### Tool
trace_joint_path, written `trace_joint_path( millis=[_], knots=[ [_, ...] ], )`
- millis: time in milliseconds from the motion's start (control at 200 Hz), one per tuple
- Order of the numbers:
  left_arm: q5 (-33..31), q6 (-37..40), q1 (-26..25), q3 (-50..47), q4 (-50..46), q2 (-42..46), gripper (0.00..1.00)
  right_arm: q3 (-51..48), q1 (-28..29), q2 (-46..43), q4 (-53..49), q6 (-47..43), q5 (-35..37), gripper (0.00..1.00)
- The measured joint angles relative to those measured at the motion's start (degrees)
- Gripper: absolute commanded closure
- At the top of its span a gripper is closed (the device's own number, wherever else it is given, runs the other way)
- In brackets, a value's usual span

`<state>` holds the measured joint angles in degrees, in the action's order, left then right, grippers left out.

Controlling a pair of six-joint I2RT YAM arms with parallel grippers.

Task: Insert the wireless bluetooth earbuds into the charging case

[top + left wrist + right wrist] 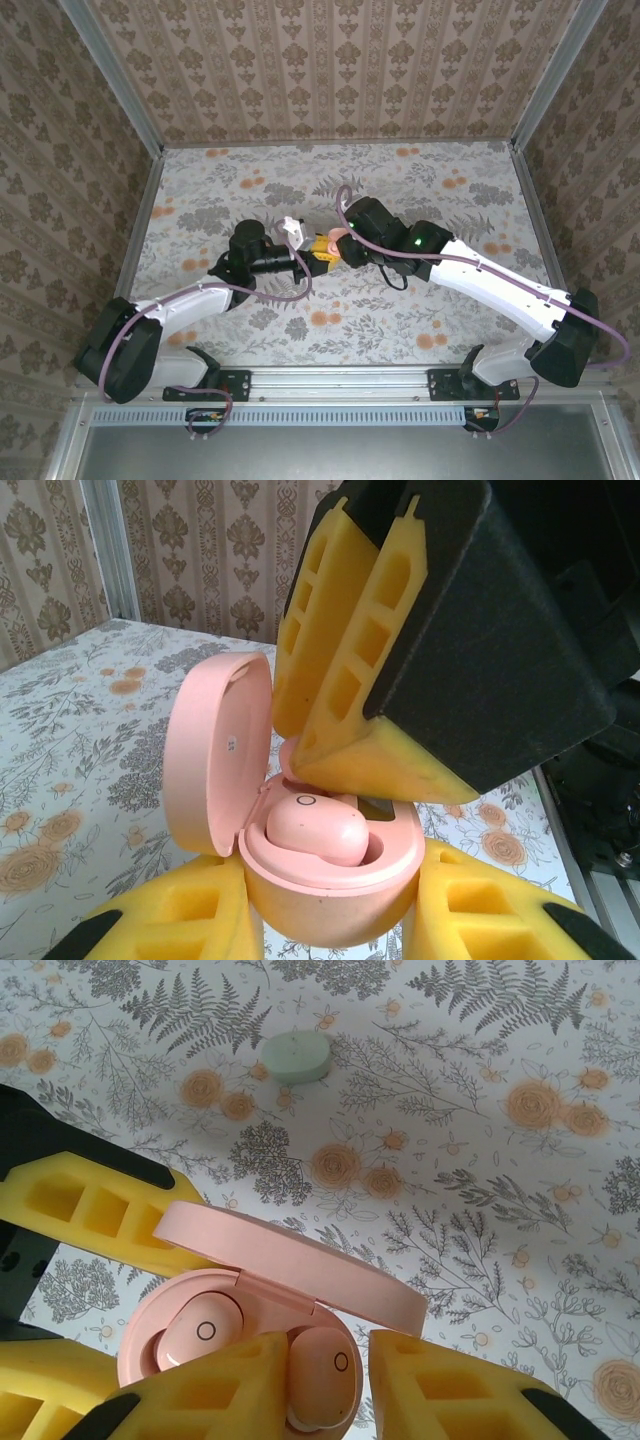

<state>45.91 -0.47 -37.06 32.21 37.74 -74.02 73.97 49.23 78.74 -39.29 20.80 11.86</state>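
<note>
The pink charging case (pixel 330 890) is off the table with its lid (pixel 215 755) hinged open, and my left gripper (pixel 330 925) is shut on its body. One pink earbud (pixel 195 1335) sits in the case's left socket. A second pink earbud (pixel 320 1375) rests in the right socket, between the fingers of my right gripper (pixel 325 1385). That gripper's left finger (pixel 220 1390) touches the bud and its right finger (pixel 450 1390) stands apart from it, so the jaws are open. In the top view both grippers meet at the case (pixel 337 236) mid-table.
A pale mint oval object (pixel 295 1057) lies alone on the flowered tablecloth (pixel 480 1210) beyond the case. Patterned walls (pixel 330 70) enclose the table on three sides. The two arms nearly touch over the table's middle.
</note>
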Motion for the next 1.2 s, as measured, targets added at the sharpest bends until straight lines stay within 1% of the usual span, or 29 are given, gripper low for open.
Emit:
trace_joint_path(
  millis=[620,765,820,985,1205],
  knots=[
    [0.09,-1.29,0.09,-0.76,3.76,-0.22,0.82,3.21,-0.04,-0.17,-3.04,3.67,-2.47,0.66],
    [0.04,-2.14,0.39,-2.05,5.86,-0.17,0.82,3.58,-1.16,-3.54,-2.99,3.91,-4.11,0.63],
    [0.11,-2.51,0.44,-2.16,6.54,-0.17,0.82,3.58,-2.54,-5.57,-2.78,4.31,-5.64,0.63],
    [0.44,-3.80,0.44,-2.21,9.99,-0.15,0.82,2.51,-9.07,-10.60,0.48,6.69,-12.33,0.63],
    [2.29,-4.52,0.37,-2.21,13.88,-0.17,0.82,-3.17,-13.70,-10.75,6.84,12.09,-23.74,0.62]
  ],
)
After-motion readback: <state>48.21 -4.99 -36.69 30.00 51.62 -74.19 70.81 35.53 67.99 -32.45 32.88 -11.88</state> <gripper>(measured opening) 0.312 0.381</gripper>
